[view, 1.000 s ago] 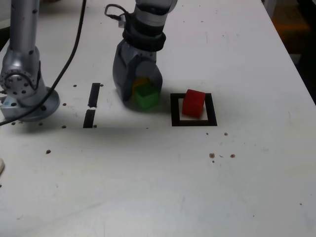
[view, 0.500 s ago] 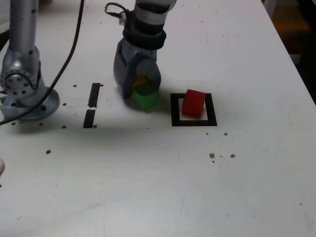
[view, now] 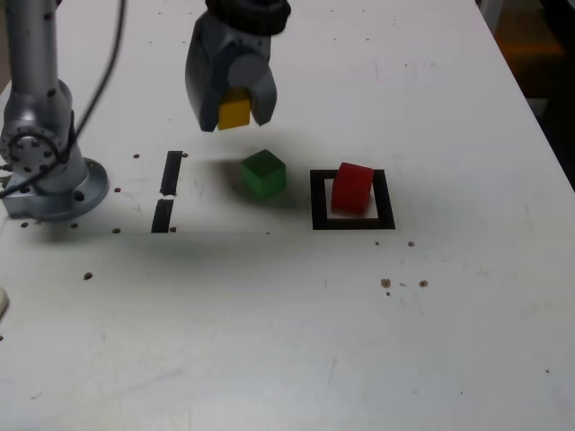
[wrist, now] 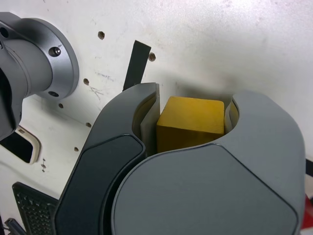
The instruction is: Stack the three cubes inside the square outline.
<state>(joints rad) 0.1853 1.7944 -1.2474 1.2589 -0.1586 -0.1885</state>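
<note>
Gripper (view: pixel 235 112): mine, jaws clamped on yellow cube (view: pixel 234 113), carried clear of the table (view: pixel 269 341) w/ its shadow below.
Grip: wrist view shows both pads flat on opposite faces of yellow (wrist: pixel 191 122); cube sits square, upper part tucked into the jaw, lower part sticking out.
Handling: looks rigid, light, smooth-faced; prob no give under squeeze. Flat faces = best hold, opposite sides, mid-height. Could slip or twist if pinched on an edge or corner.
Red cube (view: pixel 351 188): inside the square outline (view: pixel 353 222), flat on the table by the look of it; steady base for a stack, I'd guess.
Green cube (view: pixel 263 173): on table just beside the outline, on the exterior view's left, not touching it.
Tape strips (view: pixel 167 190): two short ones further to the exterior view's left; not the target.
Progress: one cube in the frame, one in my jaws, one waiting; no stack yet.
</note>
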